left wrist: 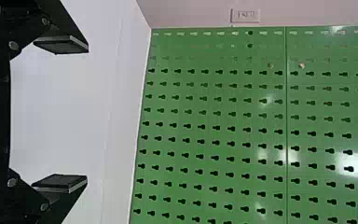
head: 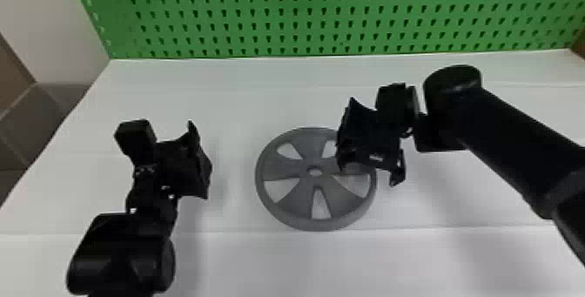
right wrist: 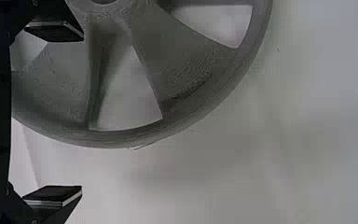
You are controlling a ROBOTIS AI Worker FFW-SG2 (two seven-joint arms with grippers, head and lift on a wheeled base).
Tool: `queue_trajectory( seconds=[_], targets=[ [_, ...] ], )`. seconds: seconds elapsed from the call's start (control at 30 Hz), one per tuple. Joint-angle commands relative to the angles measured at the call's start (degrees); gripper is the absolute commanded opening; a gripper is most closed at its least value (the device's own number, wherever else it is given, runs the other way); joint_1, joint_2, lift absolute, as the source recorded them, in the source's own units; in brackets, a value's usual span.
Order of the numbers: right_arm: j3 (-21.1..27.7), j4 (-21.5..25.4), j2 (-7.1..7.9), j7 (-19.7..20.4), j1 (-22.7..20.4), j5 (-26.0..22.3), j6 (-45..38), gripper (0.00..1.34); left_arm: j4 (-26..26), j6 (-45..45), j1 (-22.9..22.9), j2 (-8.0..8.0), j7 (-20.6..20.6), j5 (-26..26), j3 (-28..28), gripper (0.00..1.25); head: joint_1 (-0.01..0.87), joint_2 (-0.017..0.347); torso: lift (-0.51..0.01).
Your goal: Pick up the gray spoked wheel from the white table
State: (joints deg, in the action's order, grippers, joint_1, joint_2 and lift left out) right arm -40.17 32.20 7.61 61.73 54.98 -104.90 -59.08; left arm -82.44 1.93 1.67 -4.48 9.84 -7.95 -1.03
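Five broad spokes (head: 278, 169) fill the gray wheel (head: 320, 224) (left gripper (head: 201, 163) and right gripper (head: 370, 170) gaping).

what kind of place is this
Probably a workshop or robot test bench, though the pictures don't settle which: a green pegboard with rows of slots stands behind a white table, and two black robot arms reach over it, with a gray wheel lying on top.

Left claw (head: 198, 161), right claw (head: 369, 166) agape
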Motion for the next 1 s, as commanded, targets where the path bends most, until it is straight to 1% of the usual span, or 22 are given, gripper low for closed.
queue_trajectory(
  seconds=[0.0, 0.13, 0.27, 0.37, 0.43, 0.6, 0.8, 0.97],
  targets=[
    [1.7, 0.1, -0.31, -4.2, -1.0, 7.2, -0.6, 1.2, 0.0, 0.0, 0.2, 0.0, 0.0, 0.0, 0.2, 0.97, 0.834, 0.083, -0.064],
    [2.3, 0.0, -0.31, -7.7, -1.5, 11.2, -0.6, 1.2, 0.0, 0.0, 0.2, 0.0, 0.0, 0.0, 0.3, 0.97, 0.834, 0.083, -0.064],
    [2.1, 0.0, -0.4, -9.2, -1.7, 13.6, -0.7, 1.2, 0.0, 0.0, 0.2, 0.0, 0.0, -0.1, 0.2, 0.97, 0.834, 0.083, -0.064],
    [2.2, -0.1, -0.58, -11.0, -1.8, 16.3, -0.7, 1.2, 0.0, 0.0, 0.3, 0.0, 0.0, 0.0, 0.4, 0.97, 0.834, 0.083, -0.064],
    [2.1, -0.4, -0.66, -12.1, -1.9, 17.1, -0.6, 1.2, 0.0, 0.0, 0.4, 0.0, 0.0, 0.0, 0.4, 0.97, 0.834, 0.083, -0.064],
    [1.5, -1.6, -0.66, -16.7, -2.2, 19.5, -0.5, 1.2, 0.2, 0.0, 0.4, 0.0, 0.0, 0.0, 0.5, 0.97, 0.834, 0.083, -0.064],
    [1.5, -1.8, -0.84, -17.1, -2.2, 20.6, -0.5, 1.2, 0.4, 0.0, 0.4, 0.0, 0.0, 0.0, 0.7, 0.97, 0.834, 0.083, -0.064],
    [2.0, -2.1, -0.84, -18.4, -2.1, 21.3, -0.8, 1.2, 0.5, 0.0, 0.5, 0.0, 0.0, -0.1, 0.7, 0.97, 0.834, 0.083, -0.064]
  ],
)
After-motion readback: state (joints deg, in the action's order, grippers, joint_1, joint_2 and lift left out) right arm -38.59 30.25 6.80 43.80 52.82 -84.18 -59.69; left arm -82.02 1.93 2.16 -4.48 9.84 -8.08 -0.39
